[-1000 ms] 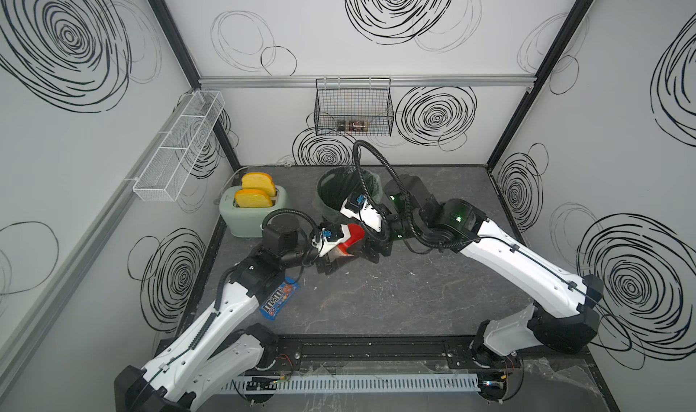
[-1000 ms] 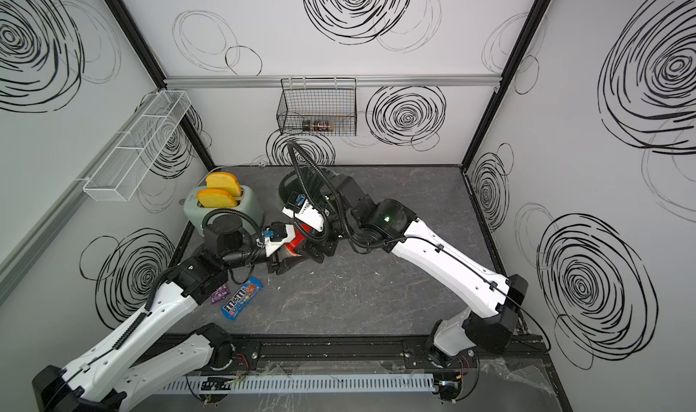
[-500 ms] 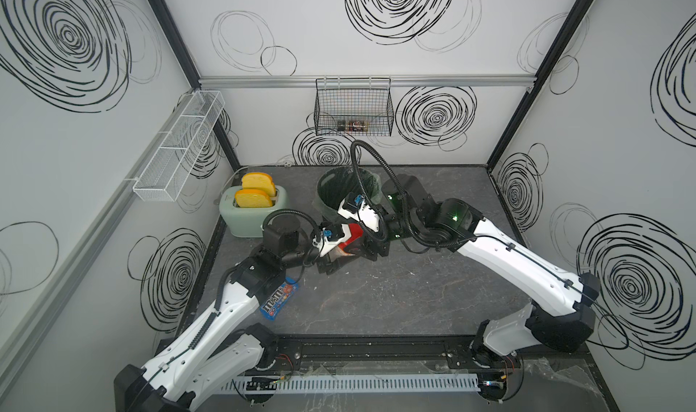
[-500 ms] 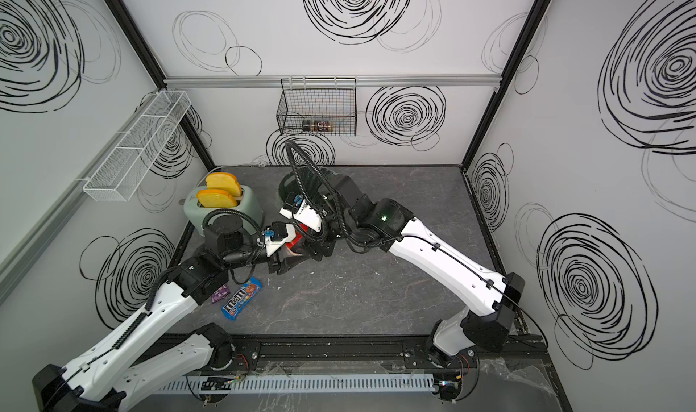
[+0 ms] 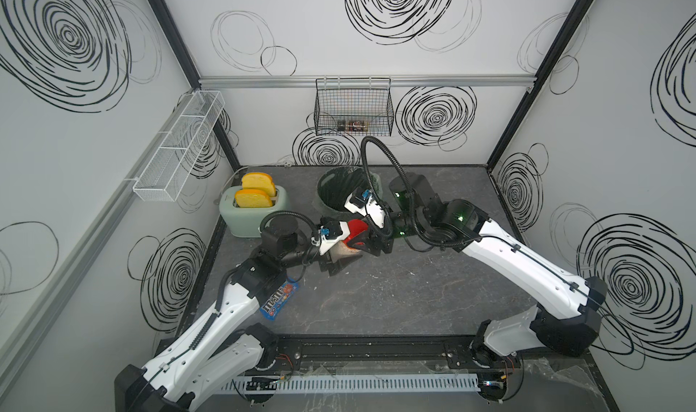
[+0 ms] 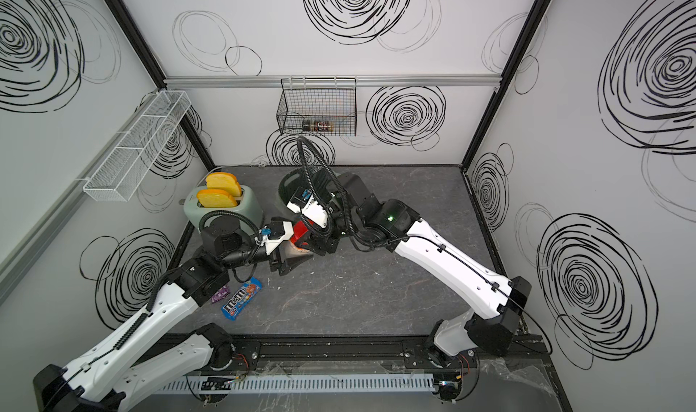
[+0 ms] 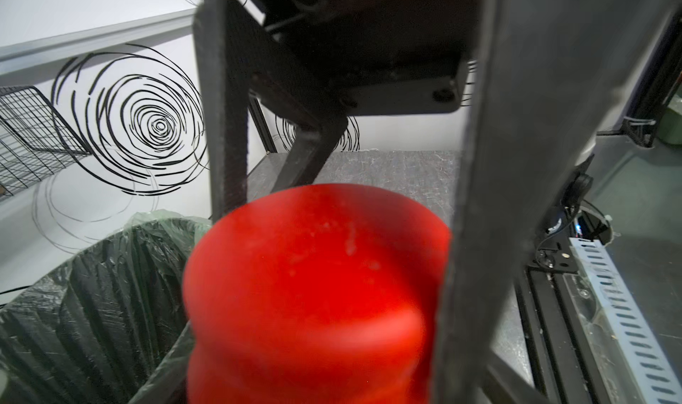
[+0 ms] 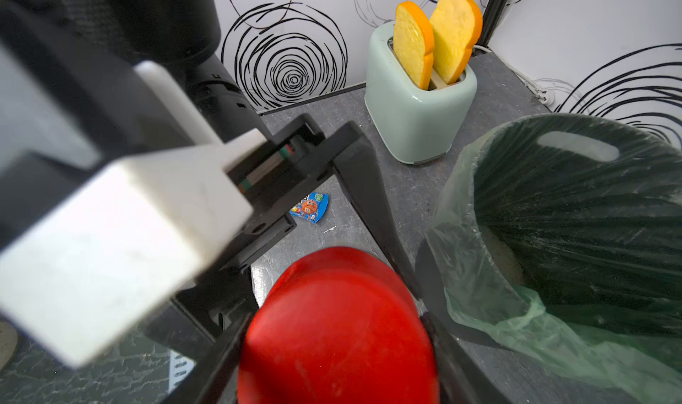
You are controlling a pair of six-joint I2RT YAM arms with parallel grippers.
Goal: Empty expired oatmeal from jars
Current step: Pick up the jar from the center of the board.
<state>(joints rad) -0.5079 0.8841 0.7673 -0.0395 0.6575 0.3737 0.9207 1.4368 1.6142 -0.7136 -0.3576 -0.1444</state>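
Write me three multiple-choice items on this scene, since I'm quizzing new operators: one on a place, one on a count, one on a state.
1. Where is the M&M's bag? A flat on the table beside the left arm; B hanging on the back wall; C standing on end in a corner.
2. How many toast slices are in the toaster? A one; B two; C four.
3. How is the bin? A tipped on its side; B closed by a lid; C upright, open-topped, green-lined.
A: it lies on the grey tabletop by that arm. B: two yellow slices stand in the slots. C: its lined mouth faces up.
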